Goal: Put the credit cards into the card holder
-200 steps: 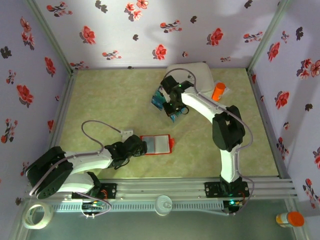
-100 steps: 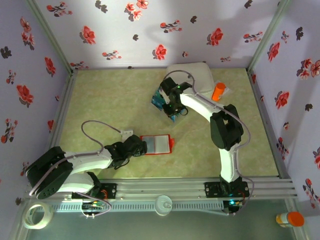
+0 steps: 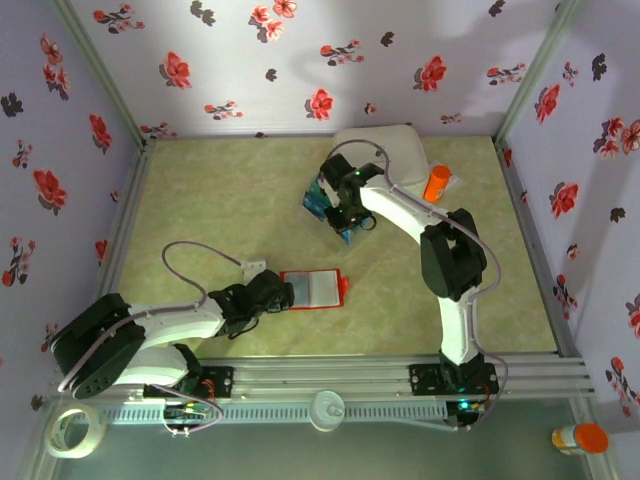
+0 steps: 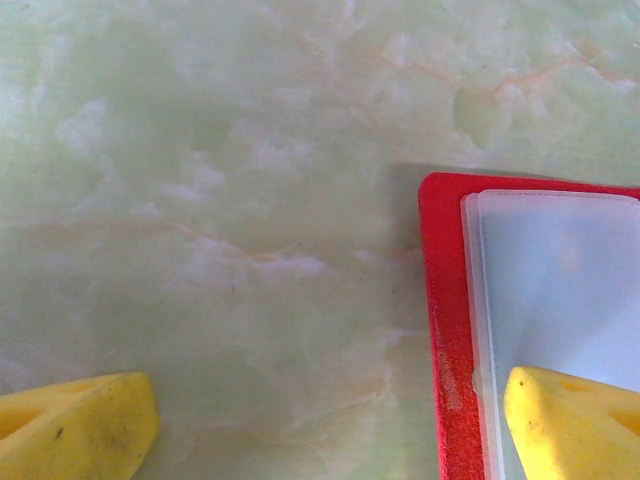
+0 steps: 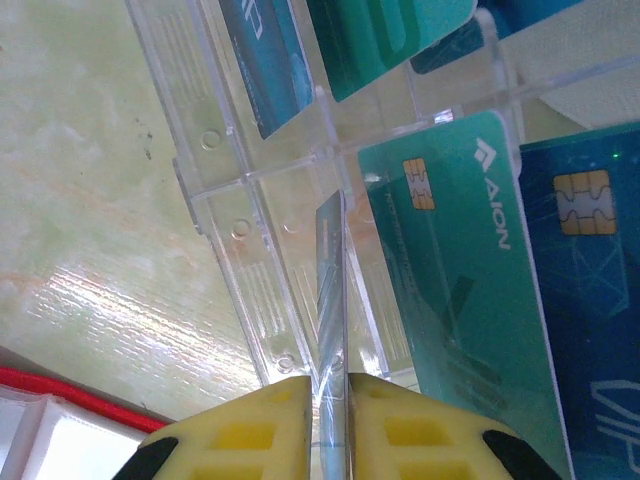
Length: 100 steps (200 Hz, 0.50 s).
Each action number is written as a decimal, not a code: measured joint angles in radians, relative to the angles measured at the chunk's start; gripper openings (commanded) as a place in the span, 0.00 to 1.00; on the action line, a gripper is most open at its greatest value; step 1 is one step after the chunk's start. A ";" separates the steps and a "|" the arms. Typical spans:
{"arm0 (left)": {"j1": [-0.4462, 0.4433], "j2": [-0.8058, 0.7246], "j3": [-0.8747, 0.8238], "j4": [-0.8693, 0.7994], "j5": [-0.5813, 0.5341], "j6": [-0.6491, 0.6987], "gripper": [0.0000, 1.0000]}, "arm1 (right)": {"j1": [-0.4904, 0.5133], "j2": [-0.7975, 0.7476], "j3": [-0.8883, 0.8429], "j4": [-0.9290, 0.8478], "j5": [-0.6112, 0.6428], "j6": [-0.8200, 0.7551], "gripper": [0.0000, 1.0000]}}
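Right gripper (image 5: 330,400) was slightly open around one card (image 5: 330,290), edge-on between the yellow pads (image 5: 250,430). It was over the clear tray (image 5: 225,200), which sat past the card holder's (image 3: 314,289) far side. That wrist had only crept a touch in the last second. The other credit cards (image 5: 450,290) lay in the tray, so I figured none had reached the holder yet. Left gripper (image 4: 325,425) was wide open and empty at the holder's left edge, one finger (image 4: 575,420) over its clear pocket (image 4: 560,280).

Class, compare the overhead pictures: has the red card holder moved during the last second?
No. The card holder lies in the same spot, just as far from the table's front rail as in both earlier pictures.
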<state>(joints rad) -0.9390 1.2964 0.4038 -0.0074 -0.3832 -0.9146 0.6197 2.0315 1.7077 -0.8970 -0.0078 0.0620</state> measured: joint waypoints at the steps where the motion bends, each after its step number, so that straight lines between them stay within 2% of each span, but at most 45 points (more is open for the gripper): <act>1: 0.000 0.000 0.000 0.000 0.000 0.000 0.93 | 0.000 0.000 0.000 0.000 0.000 0.000 0.18; 38: 0.000 -0.001 -0.001 0.001 0.000 0.000 0.93 | 0.000 0.000 0.011 -0.002 0.000 0.000 0.16; 82: 0.000 -0.001 -0.002 0.005 0.000 0.000 0.93 | 0.000 0.000 0.022 -0.011 0.000 -0.003 0.00; 100: 0.000 -0.001 -0.003 0.007 -0.002 0.000 0.93 | 0.000 0.000 0.027 -0.019 0.000 -0.002 0.00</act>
<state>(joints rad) -0.9390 1.2957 0.4007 -0.0002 -0.3847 -0.9146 0.6197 2.0315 1.7351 -0.9161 -0.0082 0.0597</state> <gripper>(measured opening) 0.927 0.060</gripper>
